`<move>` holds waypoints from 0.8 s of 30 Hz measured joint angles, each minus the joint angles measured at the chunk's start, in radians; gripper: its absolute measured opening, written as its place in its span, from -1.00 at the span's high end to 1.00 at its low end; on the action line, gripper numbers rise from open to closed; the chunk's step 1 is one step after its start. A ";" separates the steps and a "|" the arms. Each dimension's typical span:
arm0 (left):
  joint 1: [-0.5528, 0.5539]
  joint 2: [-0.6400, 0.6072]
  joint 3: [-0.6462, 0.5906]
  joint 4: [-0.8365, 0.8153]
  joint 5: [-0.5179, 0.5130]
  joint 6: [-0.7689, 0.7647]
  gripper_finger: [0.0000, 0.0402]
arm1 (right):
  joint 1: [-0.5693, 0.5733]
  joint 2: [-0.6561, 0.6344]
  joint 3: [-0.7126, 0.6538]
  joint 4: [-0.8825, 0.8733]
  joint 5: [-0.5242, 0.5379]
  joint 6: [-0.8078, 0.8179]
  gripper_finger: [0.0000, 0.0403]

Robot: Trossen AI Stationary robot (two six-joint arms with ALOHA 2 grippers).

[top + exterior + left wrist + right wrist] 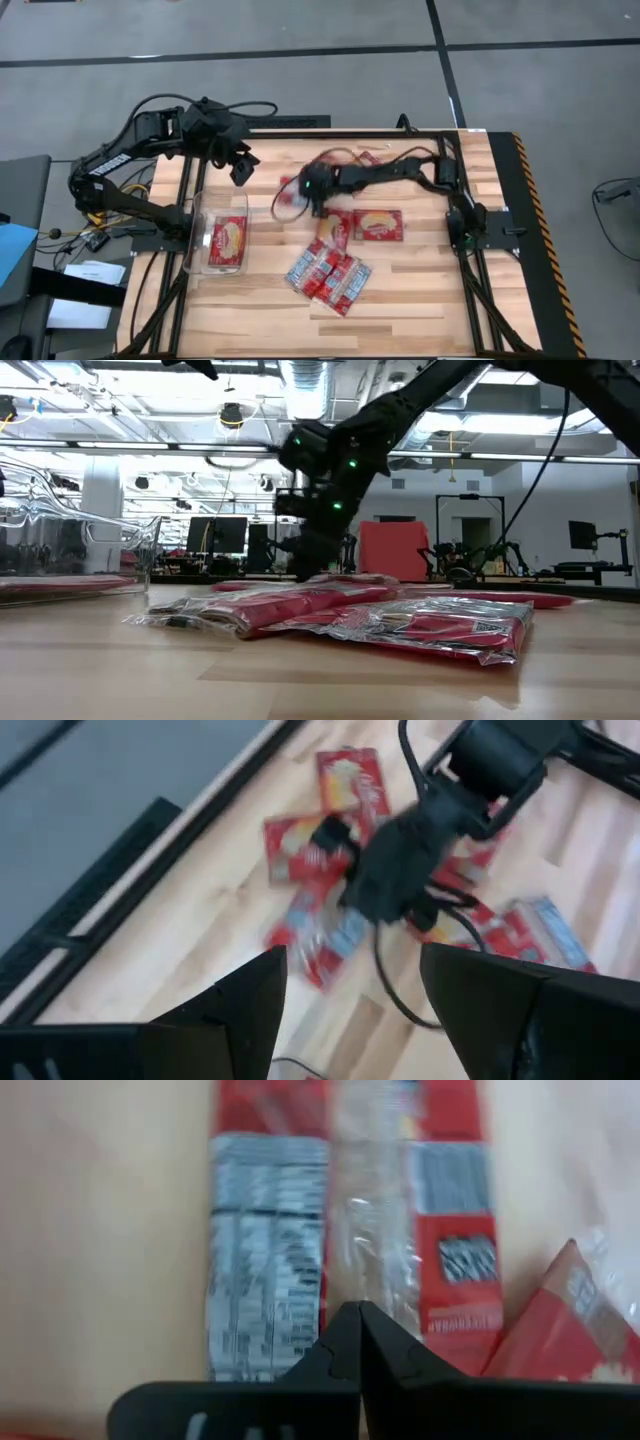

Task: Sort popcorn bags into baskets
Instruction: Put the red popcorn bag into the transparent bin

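Table [420, 310]: pale wood planks, black frame along the edges; grey floor all round
Left arm [130, 150]: reached in from the far left corner; left gripper [241, 166] hung above the table beyond the tub, fingers [235, 1010] spread, nothing between them
Right arm [400, 170]: stretched from the right side toward the middle; right gripper [357, 1342] low over the bags, tips pressed together, no bag seen pinched
Tub [196, 262]: clear, at the left side of the table; one red bag [228, 239] with a cream oval lay flat inside
Bags [330, 275]: several overlapping in a loose heap at mid-table, the nearest two back side up; one with a cream oval [377, 224] just right of the right gripper; others [368, 157] near the far edge
Bag under right gripper [345, 1230]: red, grey print, clear seam down the middle; flat on the wood
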 joint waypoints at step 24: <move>0.377 0.435 -0.500 0.769 0.250 -0.128 -0.09 | -0.230 -0.497 -0.224 -0.104 -0.170 0.232 0.82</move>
